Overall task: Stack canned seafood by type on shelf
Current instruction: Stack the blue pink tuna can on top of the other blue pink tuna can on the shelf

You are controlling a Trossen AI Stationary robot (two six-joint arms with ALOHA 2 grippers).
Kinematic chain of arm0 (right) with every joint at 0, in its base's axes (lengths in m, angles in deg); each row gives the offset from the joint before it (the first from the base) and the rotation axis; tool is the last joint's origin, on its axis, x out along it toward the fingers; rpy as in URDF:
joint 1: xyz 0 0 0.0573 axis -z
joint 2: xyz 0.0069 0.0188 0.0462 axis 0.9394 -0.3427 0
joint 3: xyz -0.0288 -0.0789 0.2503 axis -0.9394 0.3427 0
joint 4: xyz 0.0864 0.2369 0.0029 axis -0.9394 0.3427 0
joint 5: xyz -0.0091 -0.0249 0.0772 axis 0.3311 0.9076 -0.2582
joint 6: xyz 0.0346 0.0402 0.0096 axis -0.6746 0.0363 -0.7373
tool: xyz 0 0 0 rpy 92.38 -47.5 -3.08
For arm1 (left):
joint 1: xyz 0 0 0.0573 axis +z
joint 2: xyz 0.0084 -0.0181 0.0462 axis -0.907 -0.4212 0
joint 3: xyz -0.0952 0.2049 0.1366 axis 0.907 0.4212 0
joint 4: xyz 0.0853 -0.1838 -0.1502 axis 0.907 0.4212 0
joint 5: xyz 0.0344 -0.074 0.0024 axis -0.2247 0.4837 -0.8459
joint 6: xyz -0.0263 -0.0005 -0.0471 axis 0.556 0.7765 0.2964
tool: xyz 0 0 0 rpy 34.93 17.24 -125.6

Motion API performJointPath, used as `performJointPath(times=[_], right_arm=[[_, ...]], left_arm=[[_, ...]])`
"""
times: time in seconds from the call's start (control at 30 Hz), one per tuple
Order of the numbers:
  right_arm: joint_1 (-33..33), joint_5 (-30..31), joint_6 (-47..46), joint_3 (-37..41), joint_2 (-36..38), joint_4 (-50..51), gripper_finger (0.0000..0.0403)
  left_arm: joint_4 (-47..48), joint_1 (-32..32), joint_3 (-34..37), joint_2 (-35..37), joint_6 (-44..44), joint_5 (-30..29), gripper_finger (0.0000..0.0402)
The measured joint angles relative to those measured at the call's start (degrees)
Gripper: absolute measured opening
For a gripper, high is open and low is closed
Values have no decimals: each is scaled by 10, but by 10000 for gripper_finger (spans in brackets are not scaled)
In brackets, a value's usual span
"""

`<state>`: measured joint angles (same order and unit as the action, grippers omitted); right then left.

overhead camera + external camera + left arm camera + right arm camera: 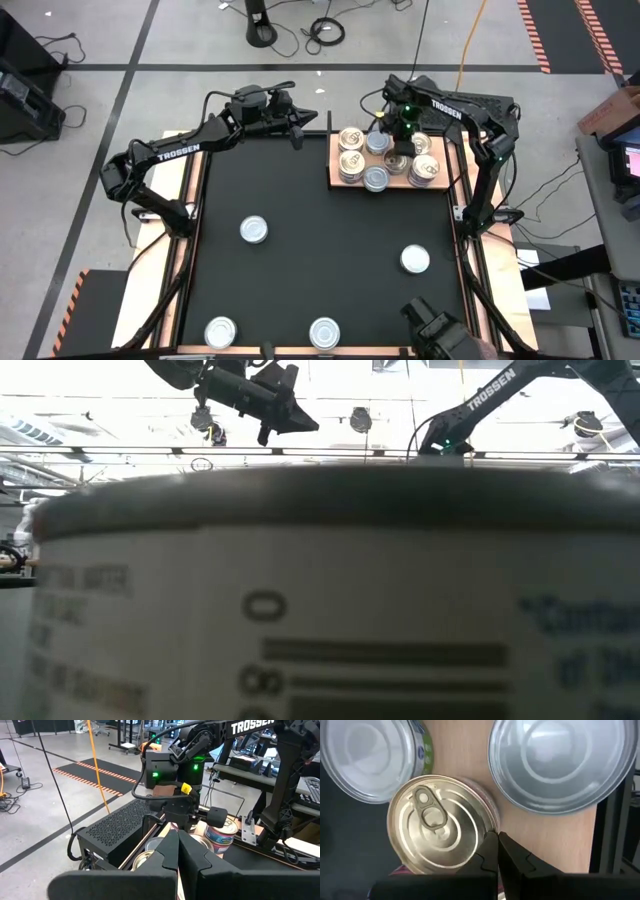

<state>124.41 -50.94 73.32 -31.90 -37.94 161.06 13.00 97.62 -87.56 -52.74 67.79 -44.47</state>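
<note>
Here, right pincer [496, 851] closed, empty, above shelf [545, 835], left pincer [178, 851] closed, raised.

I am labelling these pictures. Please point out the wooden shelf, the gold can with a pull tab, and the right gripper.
shelf [555, 840]: right wrist view, bare wood between cans.
gold can [440, 822]: right wrist view, lid centre near pull tab.
right gripper [498, 851]: right wrist view, between its shut fingertips.

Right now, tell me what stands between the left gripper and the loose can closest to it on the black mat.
Nothing visible does. The left gripper hangs shut above the far edge of the black mat, and only bare mat lies between it and the can. The right gripper is off over the shelf.
</note>
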Motion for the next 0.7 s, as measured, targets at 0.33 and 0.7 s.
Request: performJointPath(times=[0.33,0.7], right_arm=[[15,-4,-13,-32,1,53,0],[34,-2,-52,-32,1,66,0]], left_arm=[[-6,0,0,0,-1,0,0],[-5,1,0,0,-1,0,0]])
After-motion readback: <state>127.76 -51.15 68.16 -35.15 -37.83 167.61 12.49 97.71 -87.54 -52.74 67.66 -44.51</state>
